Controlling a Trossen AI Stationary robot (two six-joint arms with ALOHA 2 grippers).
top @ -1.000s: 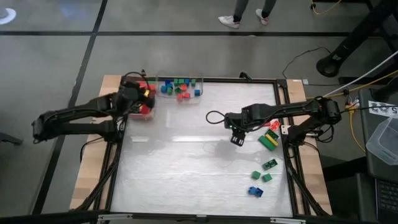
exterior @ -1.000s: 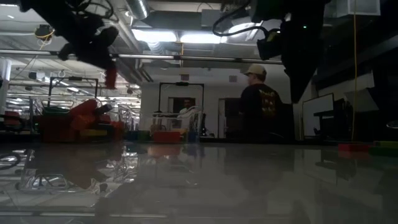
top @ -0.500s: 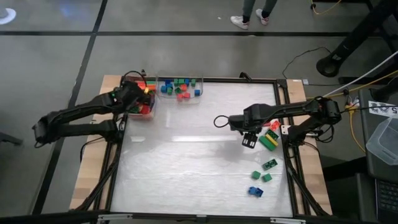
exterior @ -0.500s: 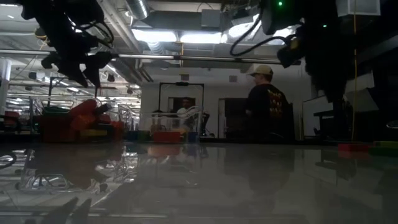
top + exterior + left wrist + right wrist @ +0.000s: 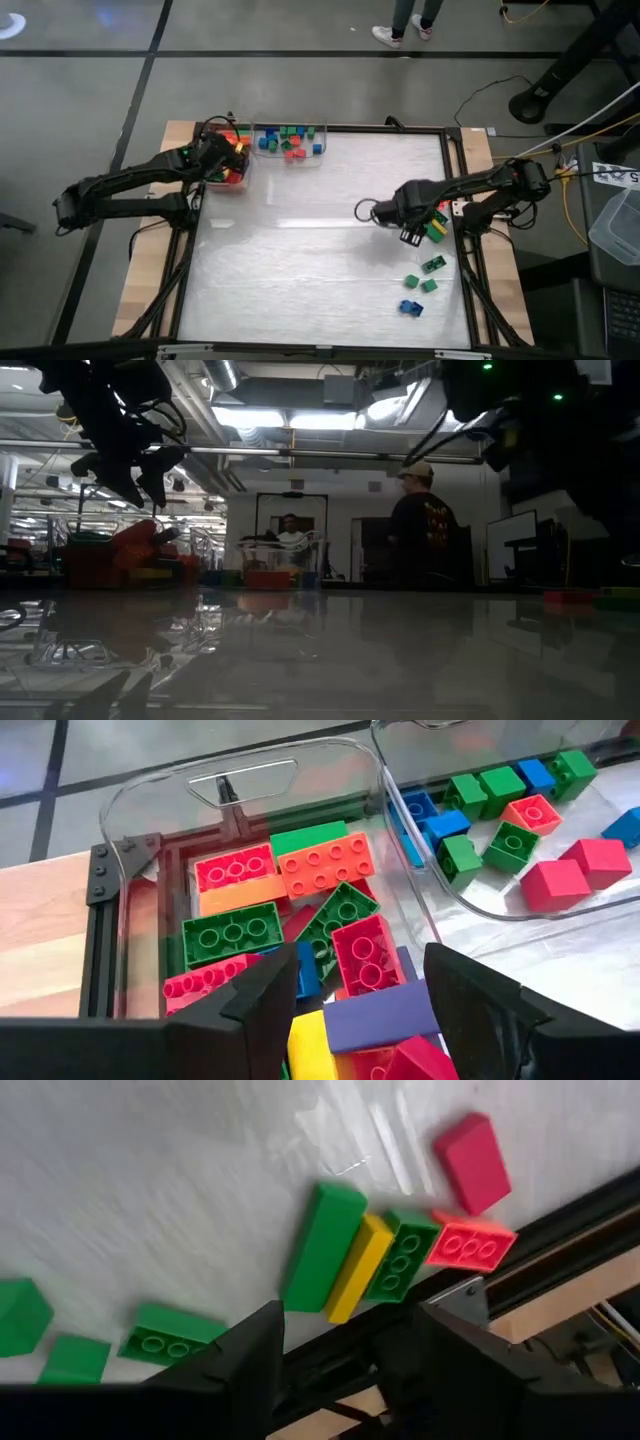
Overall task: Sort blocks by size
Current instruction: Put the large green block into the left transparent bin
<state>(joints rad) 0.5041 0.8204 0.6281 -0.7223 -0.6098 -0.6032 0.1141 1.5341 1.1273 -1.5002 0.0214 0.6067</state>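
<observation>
Left end effector (image 5: 355, 985) spread, empty, over long-block bin (image 5: 140, 800). Your right end effector (image 5: 345, 1345) spread above green block (image 5: 322, 1245); yellow block (image 5: 360, 1267) touches it, so you may grab both.

Two clear bins (image 5: 290, 143) side by side at the tabletop's (image 5: 300, 260) far edge, two robot arms, five loose blocks (image 5: 322, 1245) clustered near the right hand (image 5: 410, 236), four more (image 5: 433, 264) scattered just past them, two people (image 5: 420, 525) beyond the tabletop.
</observation>
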